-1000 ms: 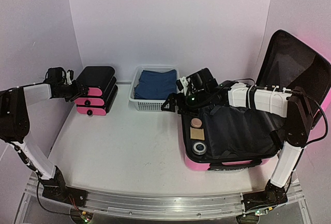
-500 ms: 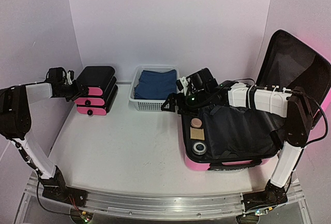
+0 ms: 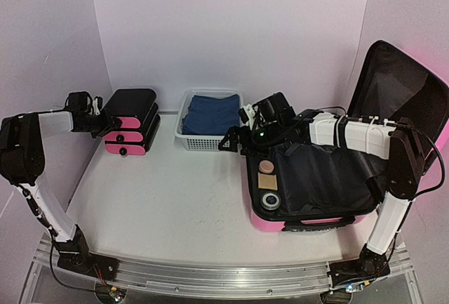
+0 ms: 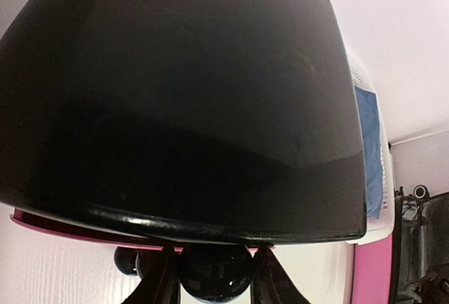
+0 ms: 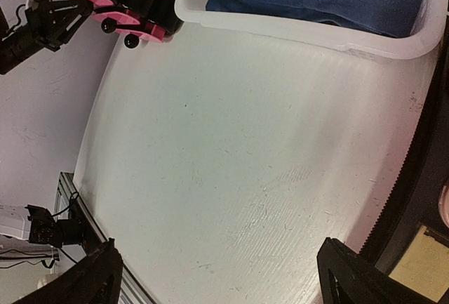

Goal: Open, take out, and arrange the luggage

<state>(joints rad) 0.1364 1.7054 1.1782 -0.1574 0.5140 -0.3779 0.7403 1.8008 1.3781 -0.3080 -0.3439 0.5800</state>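
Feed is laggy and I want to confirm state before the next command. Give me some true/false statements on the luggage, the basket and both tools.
1. The luggage lies open with its lid raised. True.
2. The basket is empty. False: folded blue cloth lies in it.
3. The left tool is at the drawer unit, fingers either side of a black knob. True.
4. The right tool grips a garment. False: it is open and empty, hovering by the luggage's far left corner.

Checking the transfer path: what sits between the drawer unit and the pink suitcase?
Top view: a white basket of blue cloth at the back, with the right end effector beside the luggage; nearer the arms, bare table.
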